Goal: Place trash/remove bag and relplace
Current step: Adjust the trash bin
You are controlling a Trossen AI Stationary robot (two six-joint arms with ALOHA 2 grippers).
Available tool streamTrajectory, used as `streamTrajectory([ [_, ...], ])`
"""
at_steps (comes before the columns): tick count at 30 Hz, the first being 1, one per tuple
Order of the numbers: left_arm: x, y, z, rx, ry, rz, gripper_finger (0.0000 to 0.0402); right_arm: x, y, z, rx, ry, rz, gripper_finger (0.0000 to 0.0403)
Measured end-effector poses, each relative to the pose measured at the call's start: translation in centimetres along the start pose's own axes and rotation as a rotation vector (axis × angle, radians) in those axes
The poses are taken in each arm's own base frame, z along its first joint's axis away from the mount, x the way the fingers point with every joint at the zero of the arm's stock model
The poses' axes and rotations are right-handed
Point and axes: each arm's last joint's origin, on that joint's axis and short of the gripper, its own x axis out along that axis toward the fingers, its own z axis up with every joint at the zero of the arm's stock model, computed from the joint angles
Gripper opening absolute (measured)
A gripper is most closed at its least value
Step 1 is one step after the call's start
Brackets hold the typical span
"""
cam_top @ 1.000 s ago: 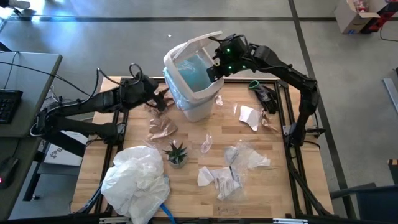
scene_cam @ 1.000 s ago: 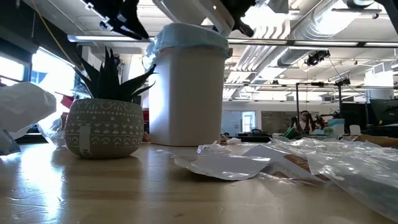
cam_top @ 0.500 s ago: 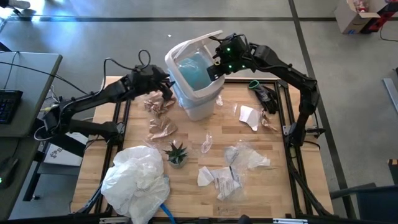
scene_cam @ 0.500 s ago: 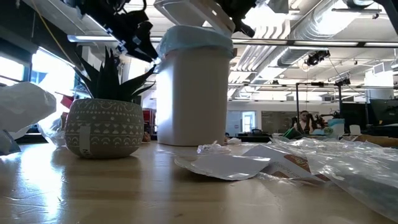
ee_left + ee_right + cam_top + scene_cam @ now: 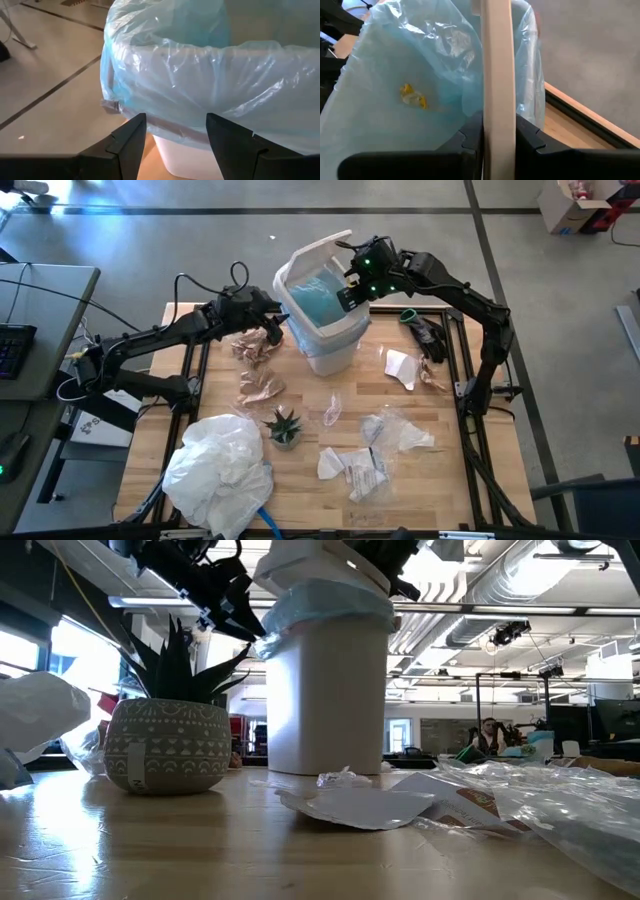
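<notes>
Bag removal is looking like the step in hand: the white bin (image 5: 322, 305) is standing at the desk's (image 5: 450, 480) far edge, the light-blue bag (image 5: 318, 292) lining it, trash (image 5: 362, 465) lying scattered nearer. The right gripper (image 5: 350, 284) is pinching the bin's raised white lid (image 5: 497, 75) narrowly. The left gripper (image 5: 176, 131) is hovering half open just beside the bag's folded rim, touching nothing. Next it probably needs to close on that plastic.

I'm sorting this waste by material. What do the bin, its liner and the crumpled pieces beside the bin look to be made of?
The bin looks like smooth, matte white plastic with stiff, even walls. The liner, folded over the rim, seems thin translucent light-blue plastic film: crinkled and glossy, the rim showing through. The crumpled pieces look like brown paper, dull with sharp creases, though that is hard to confirm from above.
</notes>
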Motion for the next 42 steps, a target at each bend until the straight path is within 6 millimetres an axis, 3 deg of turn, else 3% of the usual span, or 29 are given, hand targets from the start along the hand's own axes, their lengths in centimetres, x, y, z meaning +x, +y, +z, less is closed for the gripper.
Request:
streamTrajectory([
  [28,0.0,0.0,0.3,0.019,-0.031,-0.006,0.019,-0.5,2.3,-2.6,0.022,0.122,-0.062,0.0044],
  [34,-0.1,0.0,0.8,0.006,-0.084,-0.003,0.019,-0.7,2.2,-2.9,0.057,0.105,-0.144,0.0044],
  [42,-0.4,0.1,0.9,0.003,-0.086,0.021,0.019,-2.4,1.9,-2.8,0.094,0.039,-0.178,0.0034],
])
